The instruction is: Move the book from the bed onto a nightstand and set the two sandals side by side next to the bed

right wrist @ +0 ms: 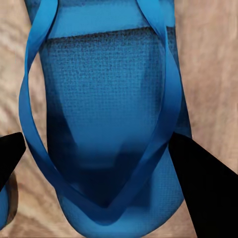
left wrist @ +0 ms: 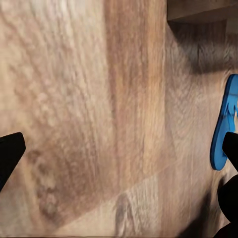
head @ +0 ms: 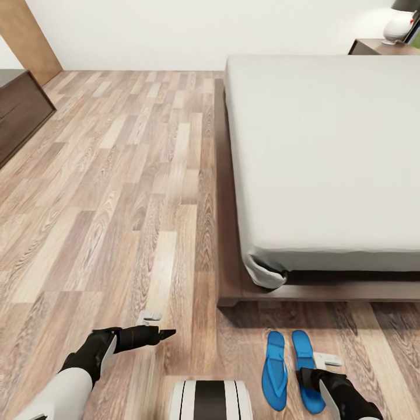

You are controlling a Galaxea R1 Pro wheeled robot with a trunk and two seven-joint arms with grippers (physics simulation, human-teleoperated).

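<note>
Two bright blue sandals lie flat and side by side on the plank floor just off the foot corner of the bed (head: 326,151). My right gripper (head: 308,378) hovers low over the right sandal (head: 302,347). In the right wrist view its black fingers (right wrist: 203,193) stand open on either side of that sandal (right wrist: 109,89). The left sandal (head: 274,364) lies free beside it, and its edge shows in the left wrist view (left wrist: 223,129). My left gripper (head: 158,335) is open above bare floor (left wrist: 124,139). The book is out of view.
A dark nightstand (head: 373,46) with a white lamp stands beyond the bed's far right corner. A low dark cabinet (head: 17,111) lines the left wall, with a brown door (head: 26,35) behind it. The bed's wood frame (head: 227,245) juts past the mattress. Open plank floor stretches to the left.
</note>
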